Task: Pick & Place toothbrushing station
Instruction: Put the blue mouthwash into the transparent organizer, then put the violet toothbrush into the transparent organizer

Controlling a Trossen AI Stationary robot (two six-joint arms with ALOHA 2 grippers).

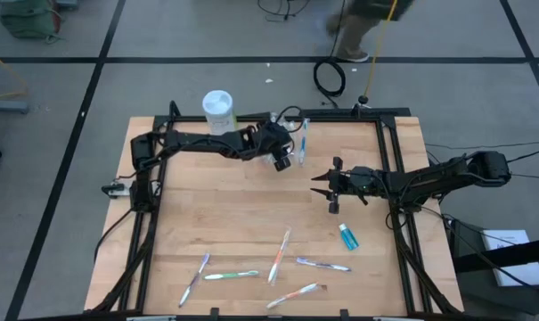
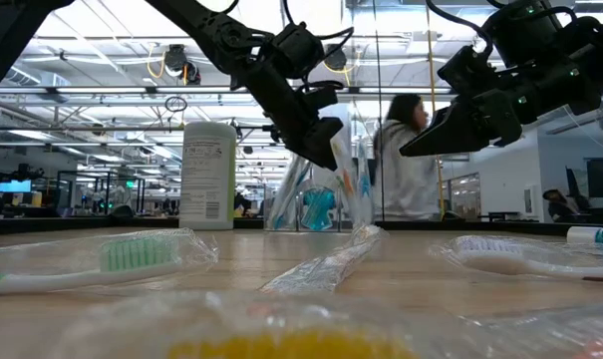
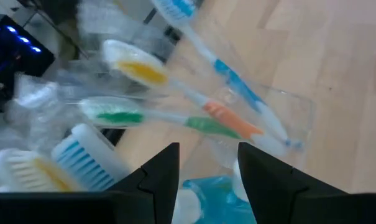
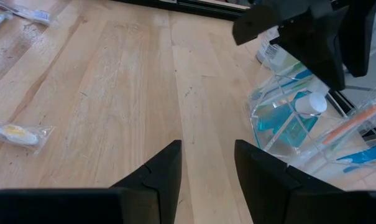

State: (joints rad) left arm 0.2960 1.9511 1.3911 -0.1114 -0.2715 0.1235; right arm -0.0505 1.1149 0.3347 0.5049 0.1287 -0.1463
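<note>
Clear plastic cup [image 4: 287, 127] stands at the far side of the worktop [image 1: 233, 214], near the back edge, just right of the white canister [image 1: 219, 109]. In the cup: a small bottle of blue liquid with a white cap, and several wrapped toothbrushes [image 3: 194, 118] leaning out over the rim, with green, orange, blue and yellow on handles and bristles. Left gripper [image 1: 281, 159] sits directly at the cup; in the left wrist view its fingers [image 3: 160, 171] are parted, with the blue bottle and the brush handles showing in the gap between them. Whether they touch anything cannot be told. Right gripper [image 1: 322, 185] hangs above the middle of the worktop, just right of the cup and apart from it, fingers [image 4: 156, 171] part open and holding nothing. In the low view both grippers are up off the wood. A blue toothpaste tube [image 1: 347, 236] lies flat on the worktop, toward the right side. Loose wrapped toothbrushes [image 1: 278, 257] are scattered along the near part of the worktop, about half a dozen, well apart from the cup. A person [image 2: 403, 160] stands in the room beyond the table.
</note>
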